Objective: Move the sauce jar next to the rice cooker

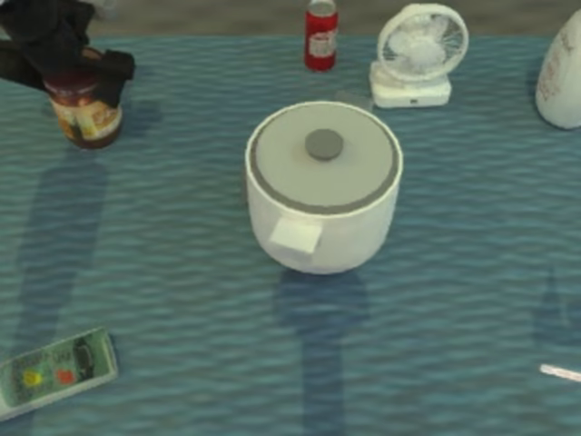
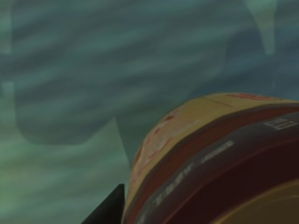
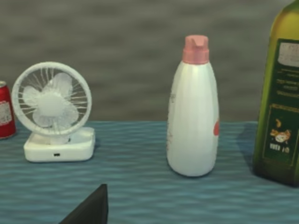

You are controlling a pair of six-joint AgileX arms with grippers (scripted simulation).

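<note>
The sauce jar, dark red-brown with a yellow-orange label, is at the table's far left, well to the left of the rice cooker. My left gripper is shut on its top, black fingers on either side of the lid. In the left wrist view the sauce jar fills the near corner beside one dark finger. The rice cooker, a large white pot with a grey-ringed lid, stands at the table's middle. My right gripper is parked off to the right and shows one finger, set well off-centre.
A red can and a small white fan stand behind the cooker. A white bottle with a pink cap is at the far right, next to a green bottle. A flat remote-like object lies front left.
</note>
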